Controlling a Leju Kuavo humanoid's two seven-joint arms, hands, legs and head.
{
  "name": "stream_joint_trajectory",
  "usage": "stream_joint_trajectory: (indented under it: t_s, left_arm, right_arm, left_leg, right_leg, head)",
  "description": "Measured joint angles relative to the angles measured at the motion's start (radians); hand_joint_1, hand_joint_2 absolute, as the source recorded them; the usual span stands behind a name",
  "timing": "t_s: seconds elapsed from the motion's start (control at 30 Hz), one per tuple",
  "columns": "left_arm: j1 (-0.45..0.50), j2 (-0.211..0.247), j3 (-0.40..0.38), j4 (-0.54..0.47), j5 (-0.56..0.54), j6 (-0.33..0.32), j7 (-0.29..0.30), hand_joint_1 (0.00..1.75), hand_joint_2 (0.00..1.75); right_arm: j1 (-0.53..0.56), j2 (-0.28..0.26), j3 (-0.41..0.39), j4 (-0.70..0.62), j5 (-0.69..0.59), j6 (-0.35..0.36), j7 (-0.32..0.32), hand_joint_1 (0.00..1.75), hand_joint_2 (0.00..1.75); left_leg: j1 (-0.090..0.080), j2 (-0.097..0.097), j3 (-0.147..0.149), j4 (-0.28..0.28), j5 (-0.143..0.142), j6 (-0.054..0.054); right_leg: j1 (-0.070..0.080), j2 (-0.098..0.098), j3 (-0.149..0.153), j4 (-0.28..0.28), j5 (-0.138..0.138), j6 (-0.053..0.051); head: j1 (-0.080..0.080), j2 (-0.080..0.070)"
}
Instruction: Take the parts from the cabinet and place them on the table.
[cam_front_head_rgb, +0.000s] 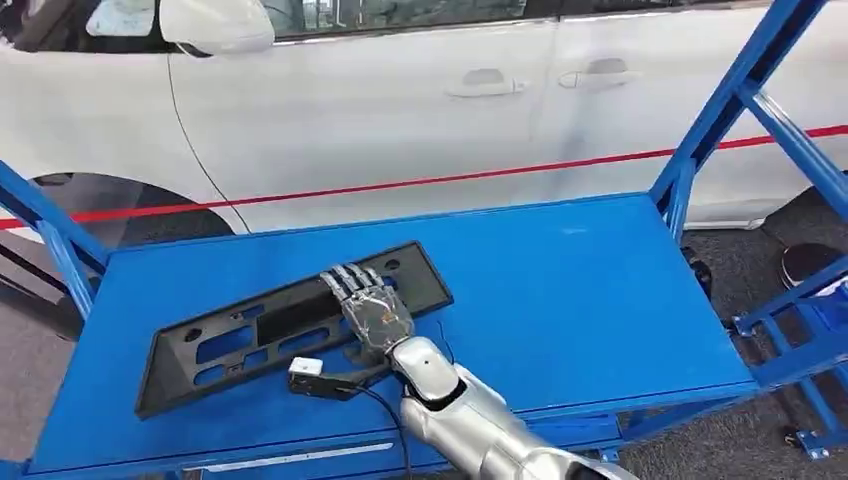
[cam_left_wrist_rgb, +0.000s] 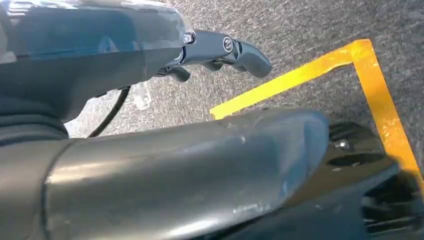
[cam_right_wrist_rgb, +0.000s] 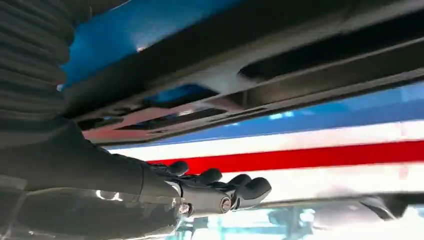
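Head view: the black plastic panel (cam_front_head_rgb: 290, 322) lies flat on the blue surface (cam_front_head_rgb: 560, 300), its long axis running from near-left to far-right. The right hand (cam_front_head_rgb: 368, 305) rests over the panel's right half, fingers (cam_front_head_rgb: 345, 280) stretched out and apart, clamping nothing. The left hand (cam_left_wrist_rgb: 220, 52) hangs over grey floor, fingers stretched out, empty. A white car (cam_front_head_rgb: 400, 100) stands just beyond.

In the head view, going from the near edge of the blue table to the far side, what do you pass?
Right hand lying over the black plastic part → bare blue table → red line across the car's side → white car.
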Motion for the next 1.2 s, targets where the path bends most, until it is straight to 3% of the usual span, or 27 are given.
stream_joint_trajectory:
  t_s: [0.03, 0.07, 0.1, 0.13, 0.2, 0.23, 0.27, 0.33, 0.4, 0.43, 0.5, 0.53, 0.57, 0.6, 0.63, 0.7, 0.73, 0.77, 0.87, 0.9, 0.93, 0.97, 1.0, 1.13, 1.2]
  left_arm:
    - [0.000, 0.000, -0.003, 0.000, -0.005, 0.000, 0.002, 0.00, 0.00]
    - [0.001, 0.000, -0.006, 0.000, -0.005, -0.001, 0.004, 0.00, 0.00]
    - [0.001, 0.000, -0.008, 0.000, -0.007, -0.001, 0.006, 0.00, 0.00]
    - [0.000, 0.001, -0.010, 0.000, -0.008, -0.001, 0.006, 0.00, 0.00]
    - [-0.002, 0.002, -0.014, 0.000, -0.009, -0.001, 0.006, 0.00, 0.00]
    - [-0.004, 0.002, -0.015, 0.000, -0.009, -0.001, 0.006, 0.00, 0.00]
    - [-0.006, 0.002, -0.016, 0.000, -0.009, -0.001, 0.006, 0.00, 0.00]
    - [-0.006, 0.003, -0.016, 0.000, -0.009, -0.001, 0.006, 0.00, 0.00]
    - [-0.006, 0.003, -0.016, 0.000, -0.009, -0.001, 0.007, 0.00, 0.00]
    - [-0.008, 0.003, -0.016, 0.000, -0.009, -0.001, 0.007, 0.00, 0.00]
    - [-0.008, 0.003, -0.016, 0.000, -0.009, -0.001, 0.007, 0.00, 0.00]
    - [-0.008, 0.003, -0.016, 0.000, -0.009, -0.001, 0.007, 0.00, 0.00]
    - [-0.007, 0.004, -0.016, 0.000, -0.009, -0.001, 0.007, 0.00, 0.00]
    - [-0.007, 0.005, -0.016, 0.000, -0.008, -0.001, 0.006, 0.00, 0.00]
    - [-0.008, 0.004, -0.016, 0.000, -0.008, -0.001, 0.006, 0.00, 0.00]
    - [-0.008, 0.004, -0.016, 0.000, -0.007, 0.000, 0.006, 0.00, 0.00]
    - [-0.007, 0.004, -0.016, 0.000, -0.006, 0.002, 0.006, 0.00, 0.00]
    - [-0.007, 0.004, -0.016, 0.000, -0.006, 0.003, 0.006, 0.00, 0.00]
    - [-0.007, 0.004, -0.016, 0.000, -0.005, 0.003, 0.003, 0.00, 0.00]
    - [-0.006, 0.005, -0.016, 0.000, -0.005, 0.004, 0.000, 0.00, 0.00]
    - [-0.005, 0.005, -0.016, 0.000, -0.005, 0.006, -0.002, 0.00, 0.00]
    - [-0.005, 0.005, -0.016, 0.000, -0.005, 0.006, -0.004, 0.00, 0.00]
    - [-0.005, 0.005, -0.016, 0.000, -0.004, 0.006, -0.004, 0.00, 0.00]
    - [-0.002, 0.005, -0.016, 0.000, -0.002, 0.008, -0.008, 0.00, 0.00]
    - [-0.002, 0.005, -0.016, 0.000, 0.000, 0.012, -0.011, 0.00, 0.00]
  right_arm:
    - [-0.013, 0.001, 0.000, 0.014, 0.001, 0.005, 0.007, 0.00, 1.75]
    - [-0.025, 0.002, 0.000, 0.030, 0.001, 0.008, 0.015, 0.00, 1.75]
    - [-0.036, 0.005, -0.001, 0.045, 0.000, 0.008, 0.022, 0.00, 1.75]
    - [-0.046, 0.006, -0.003, 0.057, -0.001, 0.007, 0.027, 0.00, 1.75]
    - [-0.064, 0.010, -0.010, 0.078, -0.004, 0.006, 0.028, 0.00, 1.75]
    - [-0.071, 0.011, -0.012, 0.088, -0.005, 0.006, 0.030, 0.00, 1.75]
    - [-0.077, 0.011, -0.015, 0.096, -0.007, 0.005, 0.030, 0.00, 1.75]
    - [-0.084, 0.013, -0.017, 0.104, -0.007, 0.005, 0.030, 0.00, 1.75]
    - [-0.088, 0.013, -0.021, 0.110, -0.008, 0.005, 0.030, 0.00, 1.75]
    - [-0.090, 0.013, -0.024, 0.115, -0.008, 0.005, 0.030, 0.00, 1.75]
    - [-0.089, 0.013, -0.026, 0.124, -0.008, 0.005, 0.030, 0.00, 1.75]
    - [-0.089, 0.012, -0.027, 0.129, -0.008, 0.005, 0.032, 0.00, 1.75]
    - [-0.089, 0.012, -0.027, 0.134, -0.011, 0.006, 0.036, 0.00, 1.75]
    - [-0.089, 0.012, -0.029, 0.139, -0.011, 0.007, 0.038, 0.00, 1.75]
    - [-0.089, 0.012, -0.032, 0.143, -0.012, 0.008, 0.041, 0.00, 1.75]
    - [-0.090, 0.012, -0.042, 0.151, -0.020, 0.005, 0.042, 0.00, 1.75]
    - [-0.092, 0.012, -0.047, 0.157, -0.024, 0.005, 0.042, 0.26, 1.75]
    - [-0.092, 0.014, -0.054, 0.162, -0.026, 0.005, 0.042, 1.75, 1.75]
    - [-0.095, 0.013, -0.064, 0.174, -0.029, -0.008, 0.037, 1.75, 1.75]
    - [-0.094, 0.011, -0.073, 0.177, -0.029, -0.021, 0.034, 1.75, 1.75]
    - [-0.093, 0.011, -0.078, 0.182, -0.028, -0.030, 0.032, 1.75, 1.75]
    - [-0.090, 0.010, -0.080, 0.186, -0.027, -0.039, 0.029, 1.75, 1.75]
    - [-0.086, 0.007, -0.084, 0.189, -0.025, -0.051, 0.026, 1.75, 1.75]
    - [-0.087, 0.001, -0.102, 0.190, -0.029, -0.069, 0.017, 1.75, 1.75]
    - [-0.091, -0.003, -0.119, 0.183, -0.047, -0.075, 0.013, 1.75, 1.75]
  left_leg:
    - [0.000, 0.000, -0.035, 0.073, -0.024, -0.004]
    - [0.001, 0.000, -0.049, 0.099, -0.021, -0.005]
    - [0.002, 0.000, -0.038, 0.073, 0.006, -0.006]
    - [0.003, 0.000, -0.009, 0.009, 0.048, -0.005]
    - [0.004, 0.001, 0.077, -0.168, 0.133, 0.001]
    - [-0.002, 0.001, 0.093, -0.199, 0.113, 0.004]
    - [-0.003, 0.000, 0.093, -0.204, 0.117, 0.014]
    - [-0.007, -0.001, 0.091, -0.204, 0.118, 0.023]
    - [0.004, 0.003, 0.100, -0.221, 0.129, 0.041]
    - [0.003, 0.003, 0.101, -0.224, 0.130, 0.048]
    - [0.002, 0.004, 0.098, -0.223, 0.131, 0.053]
    - [0.000, 0.005, 0.097, -0.223, 0.130, 0.054]
    - [0.000, 0.005, 0.096, -0.222, 0.130, 0.054]
    - [0.000, 0.005, 0.097, -0.222, 0.130, 0.054]
    - [0.000, 0.004, 0.099, -0.221, 0.129, 0.053]
    - [0.000, 0.001, 0.103, -0.217, 0.124, 0.048]
    - [-0.003, 0.000, 0.102, -0.214, 0.122, 0.044]
    - [-0.008, -0.002, 0.100, -0.210, 0.119, 0.037]
    - [-0.005, -0.001, 0.107, -0.225, 0.124, 0.021]
    - [-0.006, -0.001, 0.111, -0.226, 0.118, 0.028]
    - [-0.009, 0.000, 0.114, -0.237, 0.125, 0.070]
    - [-0.010, 0.000, 0.116, -0.235, 0.124, 0.074]
    - [-0.009, 0.000, 0.116, -0.237, 0.127, 0.066]
    - [-0.005, 0.000, 0.119, -0.242, 0.130, 0.052]
    - [-0.003, -0.001, 0.120, -0.242, 0.130, 0.035]
  right_leg:
    - [0.000, -0.001, 0.000, 0.001, 0.000, -0.001]
    - [0.000, -0.001, 0.000, 0.002, -0.001, -0.001]
    - [0.000, 0.000, 0.001, 0.003, -0.002, 0.000]
    - [-0.001, 0.001, 0.003, 0.004, -0.003, 0.001]
    - [-0.001, 0.003, 0.008, 0.007, -0.008, 0.007]
    - [0.005, 0.003, 0.006, 0.009, -0.010, 0.013]
    - [0.005, 0.004, 0.003, 0.010, -0.009, 0.019]
    - [0.003, 0.004, 0.006, 0.003, -0.004, 0.028]
    - [0.003, 0.003, 0.007, 0.010, -0.014, 0.040]
    - [0.004, 0.003, -0.009, 0.047, -0.042, 0.042]
    - [0.003, 0.003, -0.079, 0.188, -0.114, 0.046]
    - [0.003, 0.003, -0.115, 0.260, -0.140, 0.048]
    - [0.002, 0.003, -0.135, 0.296, -0.142, 0.049]
    - [0.001, 0.003, -0.134, 0.287, -0.124, 0.048]
    - [0.000, 0.003, -0.111, 0.238, -0.086, 0.047]
    - [-0.001, 0.001, -0.020, 0.060, 0.002, 0.039]
    - [0.000, 0.001, 0.001, 0.013, -0.007, 0.035]
    - [0.004, 0.002, 0.000, 0.007, -0.003, 0.033]
    - [0.008, 0.005, 0.003, 0.000, 0.000, 0.021]
    - [0.004, 0.006, 0.012, -0.013, 0.006, 0.024]
    - [0.003, 0.006, 0.013, -0.016, 0.009, 0.028]
    - [0.003, 0.006, 0.012, -0.017, 0.009, 0.026]
    - [0.005, 0.006, 0.013, -0.016, 0.008, 0.022]
    - [0.008, 0.006, 0.012, -0.015, 0.006, 0.017]
    - [0.010, 0.005, 0.012, -0.013, 0.005, 0.015]
  head:
    - [0.000, 0.000]
    - [0.000, 0.000]
    - [-0.001, 0.000]
    - [0.000, 0.000]
    - [-0.001, 0.000]
    - [0.000, 0.000]
    - [0.001, 0.000]
    - [0.000, 0.000]
    - [0.002, 0.000]
    - [0.005, 0.000]
    - [0.006, 0.000]
    - [0.007, 0.000]
    - [0.006, 0.000]
    - [0.006, 0.000]
    - [0.006, 0.000]
    - [0.007, 0.000]
    - [0.006, 0.000]
    - [0.005, 0.000]
    - [0.006, 0.000]
    - [0.006, 0.000]
    - [0.003, 0.000]
    - [0.004, 0.000]
    - [0.003, 0.000]
    - [0.003, 0.000]
    - [0.004, 0.000]
